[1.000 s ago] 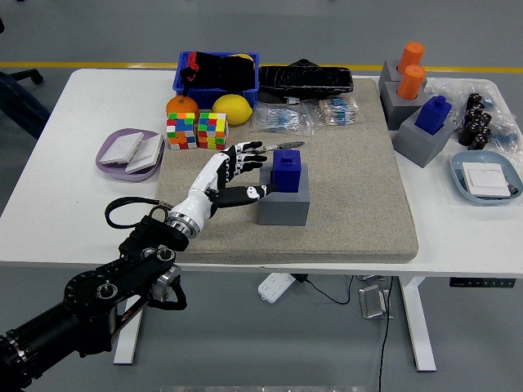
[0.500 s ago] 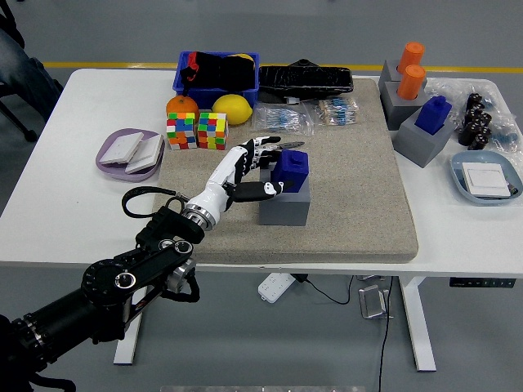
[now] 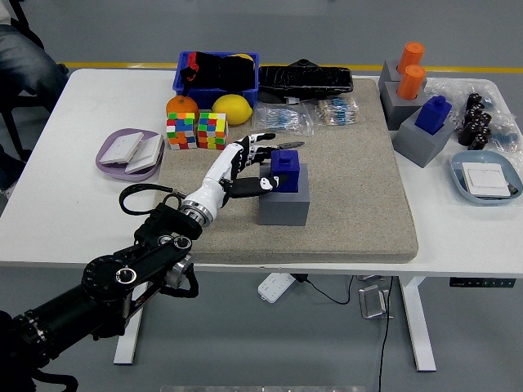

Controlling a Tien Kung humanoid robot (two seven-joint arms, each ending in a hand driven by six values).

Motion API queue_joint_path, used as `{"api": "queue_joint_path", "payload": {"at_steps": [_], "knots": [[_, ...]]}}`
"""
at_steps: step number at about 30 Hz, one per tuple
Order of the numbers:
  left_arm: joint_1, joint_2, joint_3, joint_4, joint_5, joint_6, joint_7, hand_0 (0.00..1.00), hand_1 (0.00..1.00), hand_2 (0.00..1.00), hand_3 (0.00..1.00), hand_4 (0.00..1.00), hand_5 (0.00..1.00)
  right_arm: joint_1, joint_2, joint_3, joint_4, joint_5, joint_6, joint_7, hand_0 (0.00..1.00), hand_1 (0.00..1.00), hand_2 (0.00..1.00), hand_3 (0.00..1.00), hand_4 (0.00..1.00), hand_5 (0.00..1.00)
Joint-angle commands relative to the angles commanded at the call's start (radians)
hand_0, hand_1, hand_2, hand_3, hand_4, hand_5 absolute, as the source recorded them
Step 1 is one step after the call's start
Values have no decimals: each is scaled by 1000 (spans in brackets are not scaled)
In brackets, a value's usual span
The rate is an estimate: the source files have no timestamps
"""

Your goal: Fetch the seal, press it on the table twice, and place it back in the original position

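My left hand [image 3: 248, 167] reaches in from the lower left corner, forearm angled up across the mat's near left part. Fingers spread, thumb stretched toward the blue seal [image 3: 286, 170], fingertips just beside its left face; can't tell if they touch, nothing gripped. Right arm not visible.

The blue seal sits upright in its grey holder [image 3: 284, 199] at the mat's middle, slightly left.

Surface: white table [image 3: 61, 200] with a beige mat [image 3: 359, 196] covering its centre. Grey floor with a yellow line past the far edge. A person's leg shows at the far left corner of the view.

Counts: two puzzle cubes [image 3: 197, 130] by the mat's far left corner, one orange [image 3: 181, 104] and one lemon [image 3: 231, 109] behind them. One blue bin [image 3: 217, 72] at the far edge. One purple tray [image 3: 129, 153] on the left side. On the right: two orange seals [image 3: 411, 69] in grey holders, one more blue seal [image 3: 433, 114] in its holder, one blue tray [image 3: 486, 177] at the right edge.
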State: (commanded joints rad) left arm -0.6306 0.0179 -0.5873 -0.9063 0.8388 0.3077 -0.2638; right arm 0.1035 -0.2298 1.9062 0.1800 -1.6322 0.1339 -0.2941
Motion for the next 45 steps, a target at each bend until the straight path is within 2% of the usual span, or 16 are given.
{"api": "queue_joint_path", "payload": {"at_steps": [5,6,15,23,33,45], "knots": [[-2,-4,2,6,2,-3,1,802,764,720,798,843,2,0,-1,1,0,0,0,0,884,749,732,744,829,519],[-2,-5,1,6,2,-4,1,802,765,724,789,814,2,0,-1,2,0,0,0,-1,884,749,732,744,830,520],[6,-18,1,3,2,-8,0,798,765,727,789,826,2,-1,2,4,0,-3,0,-2,884,749,732,745,829,520],[6,-18,-2,-14,10,-15,2,799,770,731,794,829,2,0,1,5,0,-2,1,-1,884,749,732,745,830,520],[7,-18,-8,-8,14,-12,-4,800,771,730,793,829,2,-1,2,6,0,-3,1,-1,884,749,732,745,830,519],[10,-18,-10,-5,1,1,-30,802,759,711,775,808,2,0,1,7,0,-3,1,-1,884,748,732,745,830,519]]}}
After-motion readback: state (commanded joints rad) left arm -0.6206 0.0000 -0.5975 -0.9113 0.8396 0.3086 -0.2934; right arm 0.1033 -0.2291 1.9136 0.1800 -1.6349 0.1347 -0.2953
